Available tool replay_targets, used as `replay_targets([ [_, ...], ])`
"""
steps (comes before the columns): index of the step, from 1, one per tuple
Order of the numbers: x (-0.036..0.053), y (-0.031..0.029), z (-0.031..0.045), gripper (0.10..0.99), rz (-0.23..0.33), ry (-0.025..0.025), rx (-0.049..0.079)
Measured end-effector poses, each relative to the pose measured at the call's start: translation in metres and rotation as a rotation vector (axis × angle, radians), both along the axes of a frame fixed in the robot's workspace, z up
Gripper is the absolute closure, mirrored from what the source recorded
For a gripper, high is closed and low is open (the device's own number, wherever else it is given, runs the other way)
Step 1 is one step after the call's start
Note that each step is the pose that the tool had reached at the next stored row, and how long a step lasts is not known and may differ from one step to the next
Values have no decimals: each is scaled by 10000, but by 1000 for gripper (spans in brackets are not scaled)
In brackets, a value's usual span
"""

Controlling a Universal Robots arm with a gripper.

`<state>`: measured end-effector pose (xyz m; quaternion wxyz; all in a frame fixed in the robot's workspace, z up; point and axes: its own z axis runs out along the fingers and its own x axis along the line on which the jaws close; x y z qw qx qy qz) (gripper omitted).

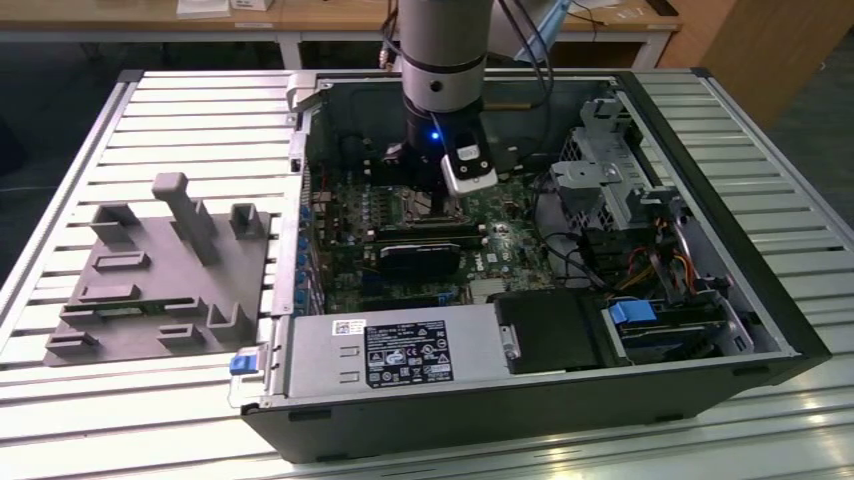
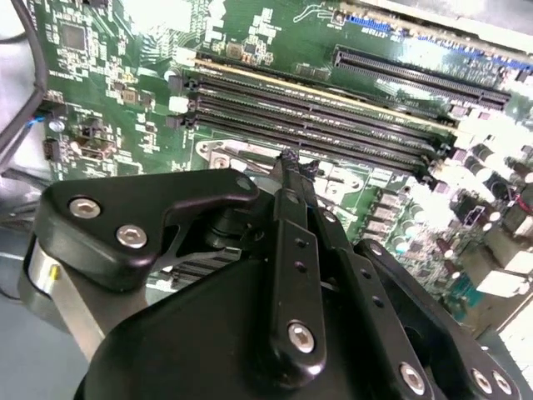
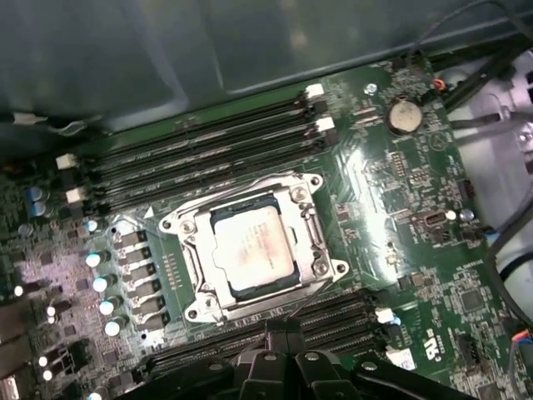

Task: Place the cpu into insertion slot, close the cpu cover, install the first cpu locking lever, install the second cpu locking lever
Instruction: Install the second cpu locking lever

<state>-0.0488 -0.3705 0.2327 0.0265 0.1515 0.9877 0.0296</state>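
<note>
Slatted table [image 1: 160, 120], open PC: cpu [image 3: 252, 248] seated under cpu cover [image 3: 321, 250]; jaws look pinched together, empty.

cpu [image 3: 252, 250]: silver, seated flat | cpu cover [image 3: 321, 242]: closed over insertion slot [image 3: 193, 267]

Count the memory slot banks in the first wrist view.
2: the far bank between the cpu cover and the case wall; the near bank opposite, partly hidden by the gripper.
</note>
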Motion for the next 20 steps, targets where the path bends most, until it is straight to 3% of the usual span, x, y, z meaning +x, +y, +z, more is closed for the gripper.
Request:
replay_targets([
  [14, -97, -41, -152, 980, 1137, -1, 68],
  [20, -144, -61, -191, 980, 1458, -9, 235],
])
